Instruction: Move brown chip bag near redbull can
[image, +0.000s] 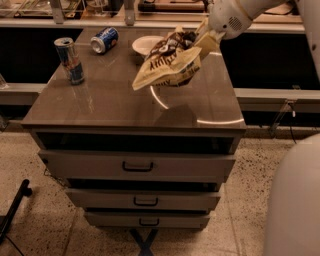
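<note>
Camera view: crumpled brown foil chip bag (167, 64) is held aloft over the tabletop.
Gripper (205, 45): clamped on bag's upper end.
Care: should be lowered beside slim silver-blue redbull can (70, 60), which must not be toppled.

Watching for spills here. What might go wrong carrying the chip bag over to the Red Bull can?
The hand holds the lifted chip bag only by its upper end, so it may slip out. Its drooping lower corner could clip the bowl behind it, or topple the upright Red Bull can on arrival.
</note>
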